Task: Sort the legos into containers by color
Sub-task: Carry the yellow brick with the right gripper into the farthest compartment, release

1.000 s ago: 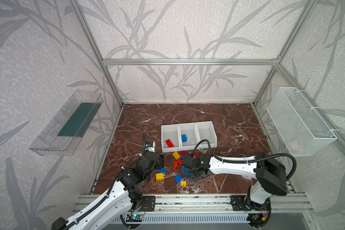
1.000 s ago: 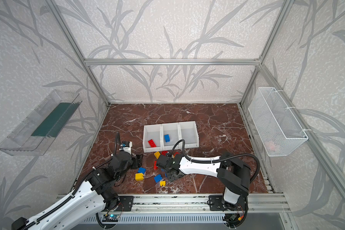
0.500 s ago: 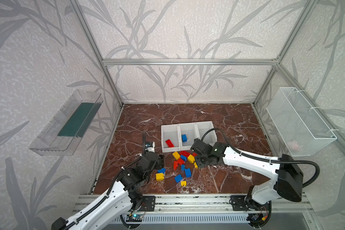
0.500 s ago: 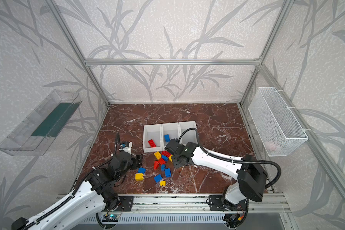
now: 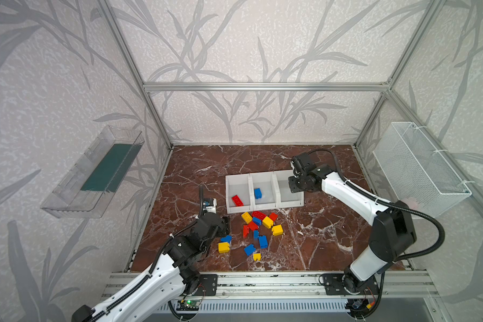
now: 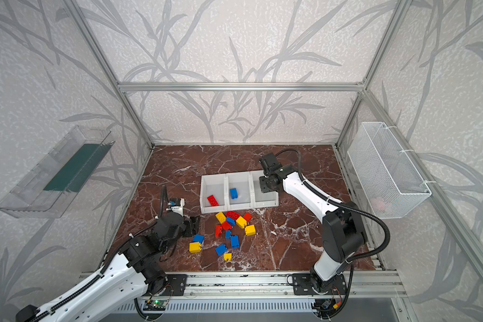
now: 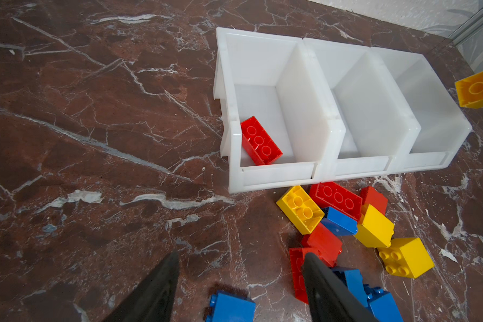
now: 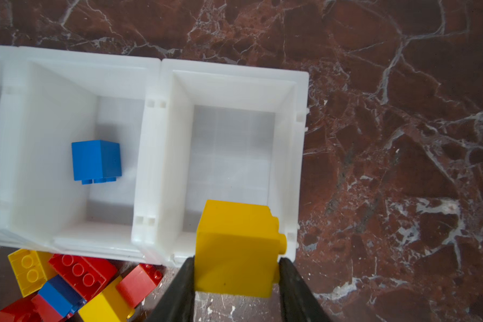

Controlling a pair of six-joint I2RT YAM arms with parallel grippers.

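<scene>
Yellow plastic sits between the right jaws: they pinch a yellow brick (image 8: 236, 248) by two opposite sides, closed no further than its width. Directly below and just ahead of them stands the end bin (image 8: 234, 68) of the containers (image 5: 264, 207), three white bins joined in a row. The brick hangs above that bin's front wall. In the neighbouring bin, off to one side of these jaws, a blue brick (image 8: 95, 160) lies on its side. The bin farthest from them holds a red brick (image 7: 261, 142).

The left jaws are spread wide and grip nothing, low over the desk (image 5: 318, 237). A second blue brick (image 7: 230, 306) lies on the desk in line with the gap between them, and no contact shows. Ahead of them and to one side, between their tips and the containers, the loose legos (image 5: 258, 225) lie in a red, blue and yellow scatter, some leaning on each other.

The desk is dark red-brown marble with white veins. Walls (image 5: 248, 41) papered in a grey leaf pattern rise behind an aluminium frame (image 5: 262, 87). In both top views a clear tray (image 5: 95, 172) hangs on the wall beside the left arm and a white wire basket (image 6: 388, 170) on the wall beside the right arm.
</scene>
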